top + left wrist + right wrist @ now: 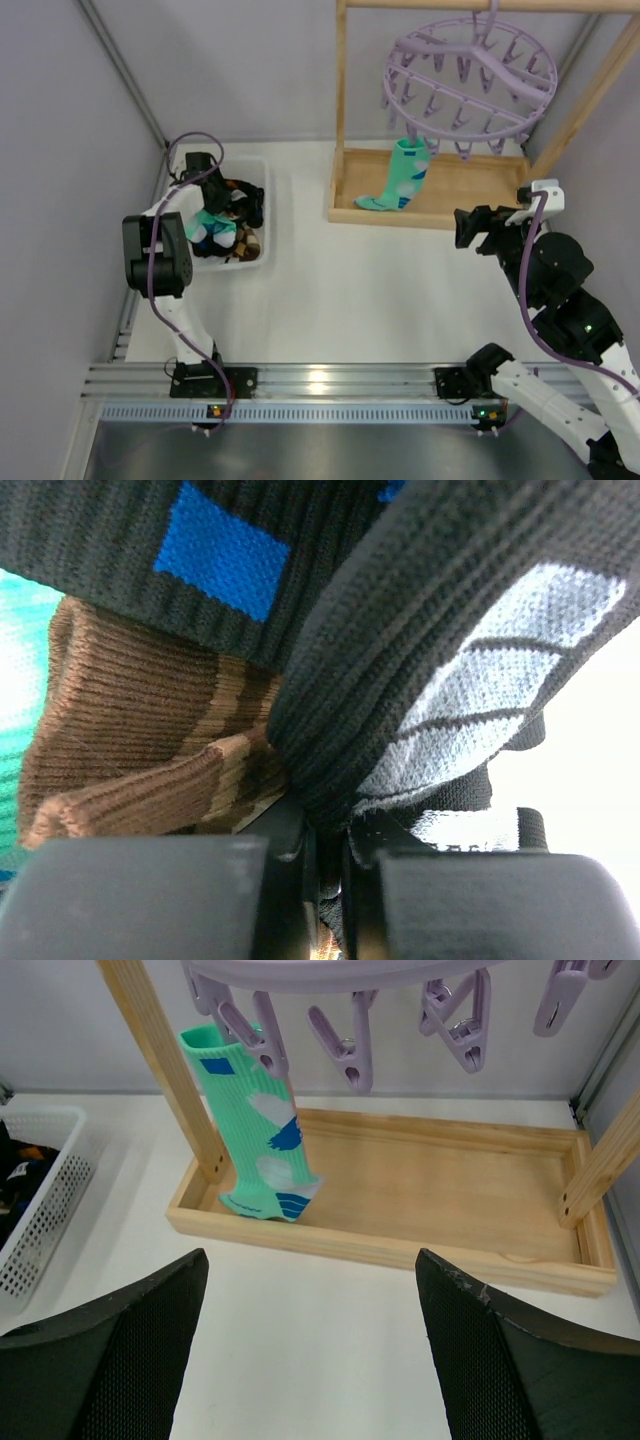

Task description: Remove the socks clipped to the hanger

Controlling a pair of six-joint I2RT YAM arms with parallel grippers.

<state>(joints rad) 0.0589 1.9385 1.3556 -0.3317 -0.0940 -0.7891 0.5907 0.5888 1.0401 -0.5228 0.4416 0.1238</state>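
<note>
One mint-green sock (405, 176) with white and blue patches hangs from a clip of the pale-purple round hanger (470, 72); its toe rests in the wooden tray. In the right wrist view the sock (262, 1132) hangs under the hanger (340, 972), well ahead of my right gripper (310, 1260), which is open and empty over the table. My left gripper (212, 192) is down in the white basket (262, 172). In the left wrist view, the gripper (330, 830) is shut on a dark sock with grey patches (400, 670), beside a blue-patched dark sock (220, 550) and a brown sock (130, 740).
The wooden rack has upright posts (160, 1060) and a shallow tray (470, 190) under the hanger. The basket holds several socks (225, 235) and shows at the left edge of the right wrist view (40, 1200). A metal rail (320, 385) runs along the near edge.
</note>
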